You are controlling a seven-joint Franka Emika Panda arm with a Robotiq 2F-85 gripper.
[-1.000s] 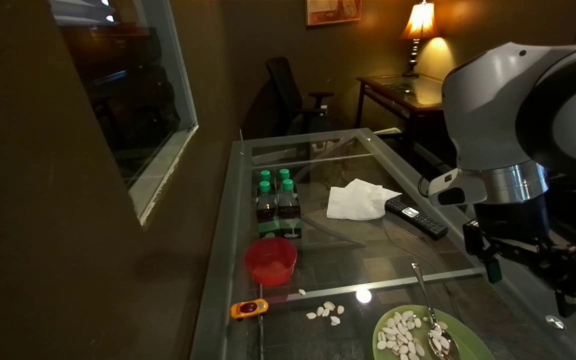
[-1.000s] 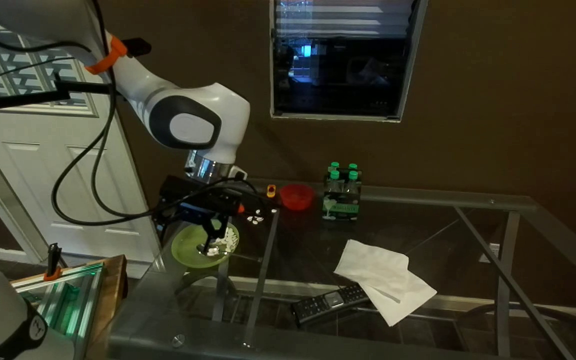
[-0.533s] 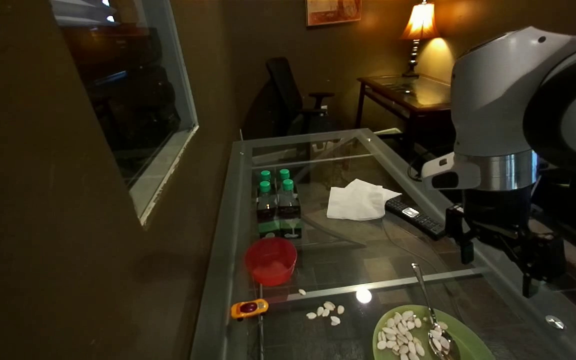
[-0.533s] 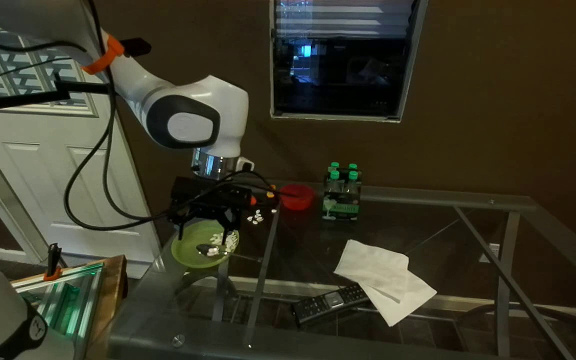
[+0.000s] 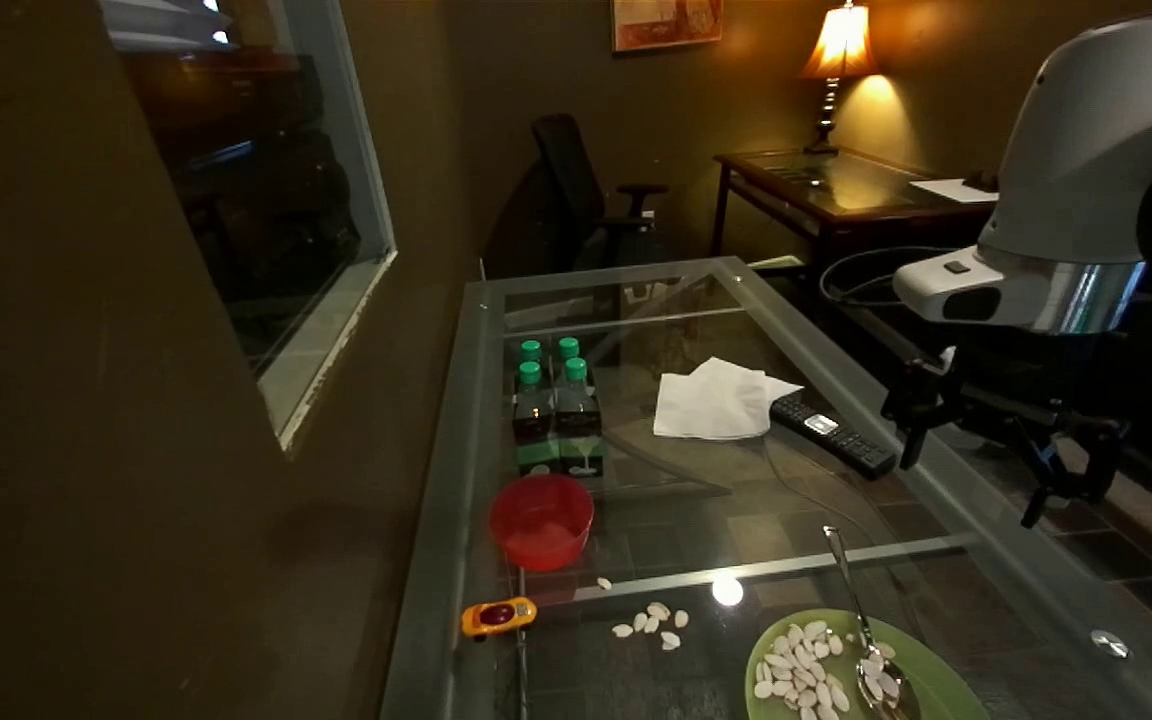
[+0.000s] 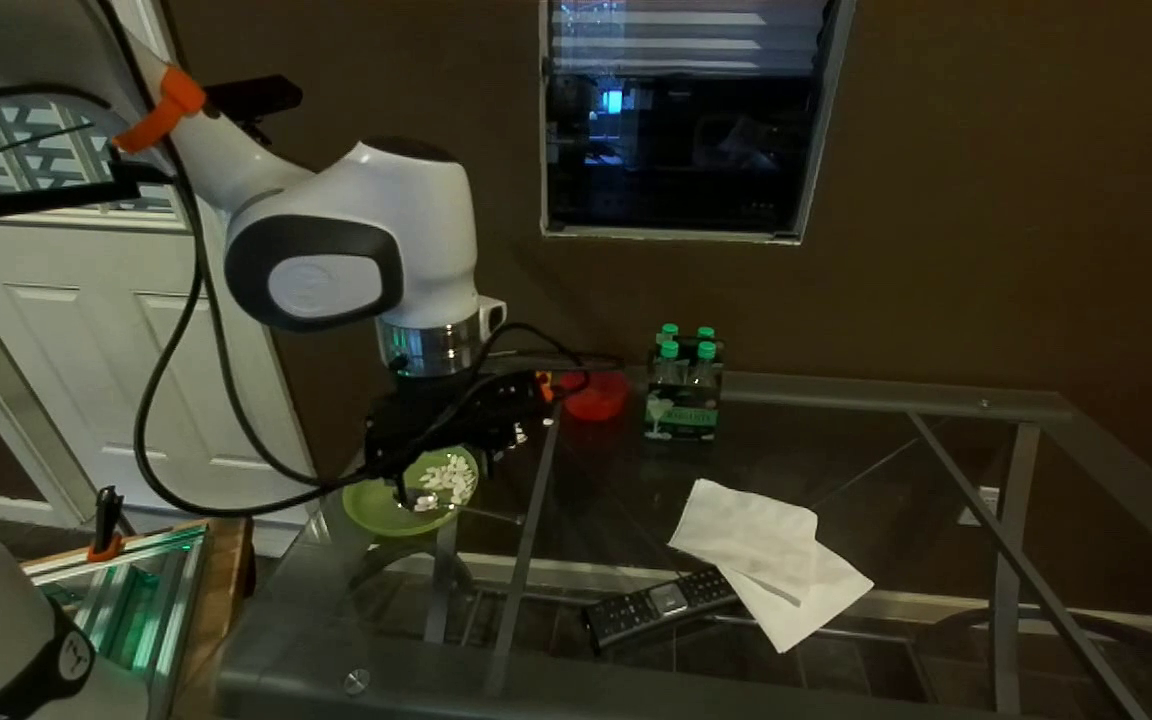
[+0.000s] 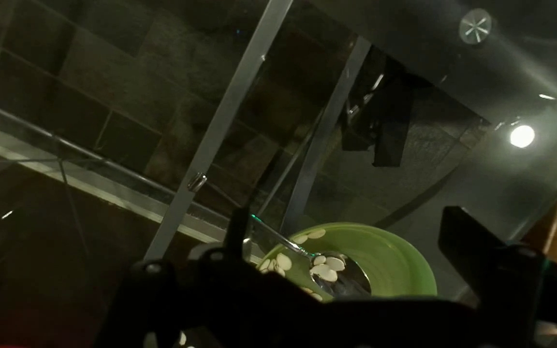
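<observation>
My gripper [image 5: 968, 494] hangs in the air on the near-edge side of the glass table, its black fingers spread wide with nothing between them. In the wrist view a green plate [image 7: 399, 261] shows beyond the gap between the fingers, its lower part hidden by the gripper body. On that plate lies a metal spoon [image 7: 283, 240] with a few white seeds [image 7: 327, 273] in its bowl; its handle extends over the rim. More white seeds [image 5: 798, 668] are heaped on one side of the plate. The gripper covers part of the plate in an exterior view [image 6: 461, 425].
A red bowl [image 5: 542, 525] stands beside a carton of green-capped bottles [image 5: 558, 430] along the wall. Near them are a yellow toy car [image 5: 498, 617] and several loose seeds [image 5: 652, 620]. White napkins [image 6: 766, 545] overlap a black remote [image 6: 656, 610].
The gripper has risen and turned; it shifted up and left in an exterior view, rightward in another. Its fingers stayed apart. The plate, spoon and other objects have not moved.
</observation>
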